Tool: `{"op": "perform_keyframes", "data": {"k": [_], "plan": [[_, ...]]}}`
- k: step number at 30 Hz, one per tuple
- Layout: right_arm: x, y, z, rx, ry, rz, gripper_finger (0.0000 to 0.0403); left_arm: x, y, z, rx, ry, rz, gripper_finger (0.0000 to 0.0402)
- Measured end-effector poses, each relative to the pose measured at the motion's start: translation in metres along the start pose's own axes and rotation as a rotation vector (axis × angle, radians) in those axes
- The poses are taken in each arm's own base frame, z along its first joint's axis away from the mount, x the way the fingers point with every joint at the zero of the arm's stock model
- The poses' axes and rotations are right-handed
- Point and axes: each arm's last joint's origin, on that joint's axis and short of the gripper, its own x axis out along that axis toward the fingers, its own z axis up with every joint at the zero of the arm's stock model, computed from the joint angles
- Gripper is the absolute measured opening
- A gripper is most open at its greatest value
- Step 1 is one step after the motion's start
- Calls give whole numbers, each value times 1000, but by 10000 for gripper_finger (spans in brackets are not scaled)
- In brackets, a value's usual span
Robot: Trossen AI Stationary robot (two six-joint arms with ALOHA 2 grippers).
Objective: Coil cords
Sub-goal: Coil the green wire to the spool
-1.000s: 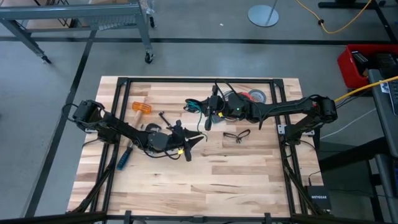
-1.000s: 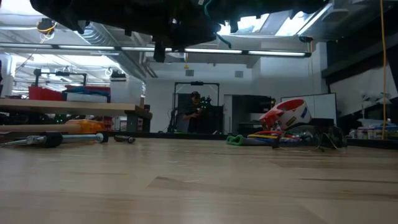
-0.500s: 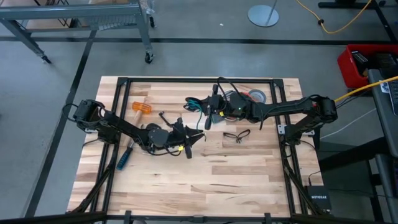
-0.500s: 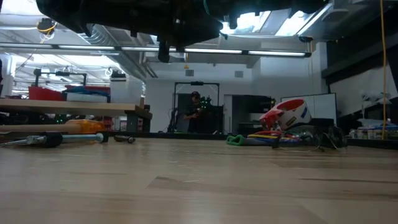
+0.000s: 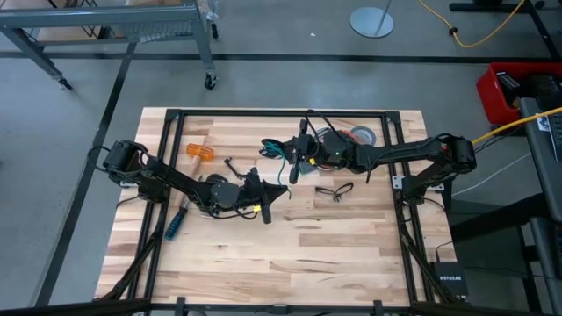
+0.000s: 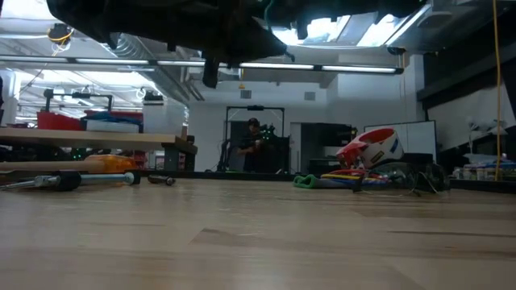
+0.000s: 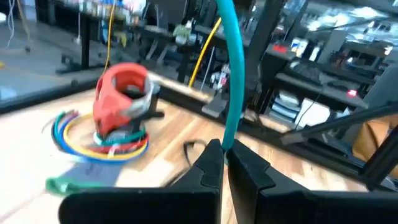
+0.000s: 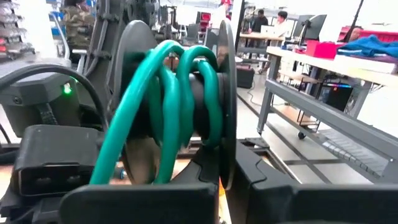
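Observation:
The dark teal-green cord [image 5: 274,147] runs between my two grippers above the middle of the table. In the right wrist view, a few turns of it [image 8: 168,93] are wound round a dark reel with thin disc ends [image 8: 227,74]. My right gripper [image 5: 298,165] is shut at that reel [image 8: 227,177]. My left gripper [image 5: 267,200] is shut on a free length of the teal cord [image 7: 235,81]. A pair of glasses [image 5: 334,190] lies on the table, to the right of both grippers. My left gripper pinches the teal cord [image 7: 227,142] between its two fingertips [image 7: 211,163]. The cord rises out of the fingers, curves away and hangs clear of the table. My right gripper has one thin disc end of the reel [image 8: 226,158] standing edge-on between its two fingers [image 8: 205,165]. The reel with the wound cord is lifted clear of the table.
Red and grey tape rolls [image 5: 355,136] lie at the far right behind the right arm. An orange-headed mallet [image 5: 199,151] and a blue screwdriver [image 5: 176,225] lie on the left. A red clamp on a coil of coloured cables [image 7: 121,102] stands on the table. Bare wood is at the near side.
My left gripper has stayed about where it was, now shut on the teal cord. My right gripper has stayed about where it was.

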Motion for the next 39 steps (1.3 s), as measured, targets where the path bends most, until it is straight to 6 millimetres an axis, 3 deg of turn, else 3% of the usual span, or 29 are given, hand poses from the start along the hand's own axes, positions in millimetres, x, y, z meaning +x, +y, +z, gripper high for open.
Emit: {"op": "perform_keyframes", "data": {"k": [11,18,23,30,39], "plan": [[-3,2,-25,-21,256,38,7,-9,14,-32,-124,222,263,1],[-9,8,-39,5,404,207,7,-9,22,-35,-106,245,330,1],[-18,9,-55,8,597,233,7,-14,26,-36,-124,295,375,0],[-31,8,-70,-3,806,218,7,-20,24,-25,-206,308,354,0],[-31,5,-73,-4,837,78,7,-20,14,6,-324,180,220,0]]}}
